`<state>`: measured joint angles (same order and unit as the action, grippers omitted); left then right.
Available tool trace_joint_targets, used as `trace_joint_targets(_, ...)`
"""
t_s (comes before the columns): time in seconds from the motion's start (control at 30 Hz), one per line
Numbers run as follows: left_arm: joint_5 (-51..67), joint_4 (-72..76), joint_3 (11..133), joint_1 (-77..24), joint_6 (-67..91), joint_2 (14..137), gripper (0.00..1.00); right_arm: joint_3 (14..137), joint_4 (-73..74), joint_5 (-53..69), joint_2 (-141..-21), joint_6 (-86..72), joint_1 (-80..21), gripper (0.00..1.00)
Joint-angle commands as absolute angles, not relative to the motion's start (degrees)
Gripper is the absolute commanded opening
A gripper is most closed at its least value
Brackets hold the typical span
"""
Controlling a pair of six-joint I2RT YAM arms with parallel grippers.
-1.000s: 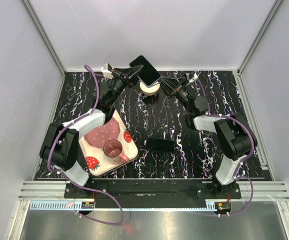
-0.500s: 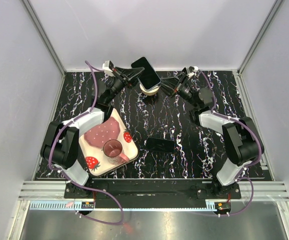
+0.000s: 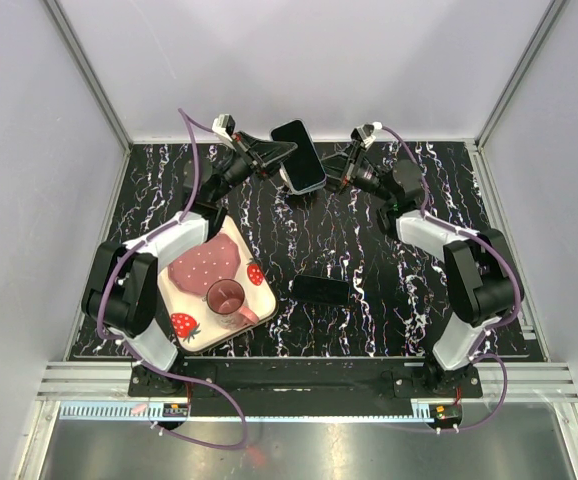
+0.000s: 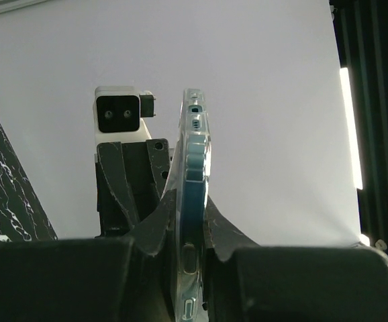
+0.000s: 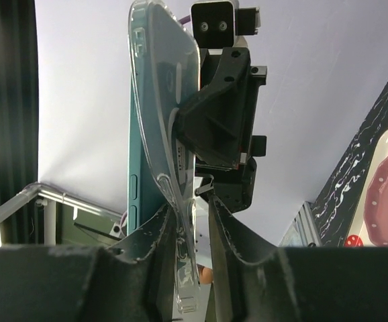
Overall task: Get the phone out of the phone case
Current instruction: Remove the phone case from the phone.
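Now it's peeling time, I think. Beyond the plate (image 3: 191, 272), the left gripper (image 4: 186, 215) pinches the phone (image 4: 195, 154). The right gripper (image 5: 190, 215) sits around the phone case (image 5: 157, 100) edge; squeezing or not, I cannot tell. Next: grab, pull.

Count:
- Pincers: two. Left pincer (image 3: 275, 152) and right pincer (image 3: 342, 168), both at 12 o'clock.
- Phone (image 3: 300, 156): one.
- Clear case (image 5: 155, 100): one.
- Strawberry plate (image 3: 183, 324): one, 8 o'clock on tabletop (image 3: 429, 190).
- Cup (image 3: 227, 297): one, on plate.
- Flat black object (image 3: 321, 289): one, 6 o'clock of centre.
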<state>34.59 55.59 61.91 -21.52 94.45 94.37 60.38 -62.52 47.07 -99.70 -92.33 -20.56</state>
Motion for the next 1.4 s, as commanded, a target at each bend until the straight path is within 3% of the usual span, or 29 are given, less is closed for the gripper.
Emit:
trace_joint_targets(0.0, 49.75, 71.88, 66.80, -31.46, 100.46, 92.90, 0.00, 61.53, -55.97, 46.85, -105.47, -93.50, -22.85, 0.26)
trace_joint_targets(0.03, 49.83, 72.50, 66.27, -31.46, 100.63, 93.60, 0.00, 61.09, -57.29, 46.85, -105.56, -94.30, -22.59, 0.20)
trace_joint_targets(0.07, 50.44, 72.51, 66.27, -31.46, 100.72, 93.78, 0.00, 60.39, -59.57, 46.67, -105.21, -94.92, -22.59, 0.03)
trace_joint_targets(0.1, 50.71, 72.51, 66.18, -31.38, 100.55, 94.04, 0.00, 58.73, -59.94, 46.15, -104.16, -95.27, -21.98, 0.00)
trace_joint_targets(0.3, 50.36, 72.42, 62.85, -31.46, 98.70, 95.97, 0.02, 51.69, -57.13, 44.82, -98.54, -91.42, -18.29, 0.00)
trace_joint_targets(0.37, 50.45, 73.29, 62.49, -31.55, 98.61, 96.68, 0.18, 50.54, -55.21, 44.91, -97.39, -90.27, -17.49, 0.00)
trace_joint_targets(0.4, 50.71, 73.39, 62.58, -31.47, 98.53, 97.46, 0.35, 49.58, -54.24, 44.91, -95.99, -88.78, -17.06, 0.00)
trace_joint_targets(0.53, 51.50, 69.63, 62.67, -31.46, 94.42, 98.52, 0.66, 48.25, -45.21, 44.30, -91.85, -83.51, -14.77, 0.00)
trace_joint_targets(0.57, 51.76, 66.30, 62.67, -31.46, 93.00, 98.53, 0.80, 48.16, -43.35, 43.95, -90.89, -82.37, -14.42, 0.00)
trace_joint_targets(0.73, 51.94, 57.06, 62.23, -31.12, 84.49, 98.44, 0.98, 47.55, -29.66, 41.58, -83.95, -73.31, -11.69, 0.00)
trace_joint_targets(1.0, 42.99, 16.73, 66.61, -29.09, 58.38, 91.94, 0.99, 52.99, -4.15, 32.88, -73.75, -52.75, -8.79, 0.00)
trace_joint_targets(1.23, 30.00, 3.61, 68.29, -29.18, 51.16, 89.04, 0.99, 60.81, 17.80, 20.85, -72.86, -36.41, -9.75, 0.00)
trace_joint_targets(1.37, 25.23, -0.96, 68.47, -30.41, 49.57, 90.08, 0.99, 64.50, 26.26, 5.33, -74.26, -27.53, -14.49, 0.00)
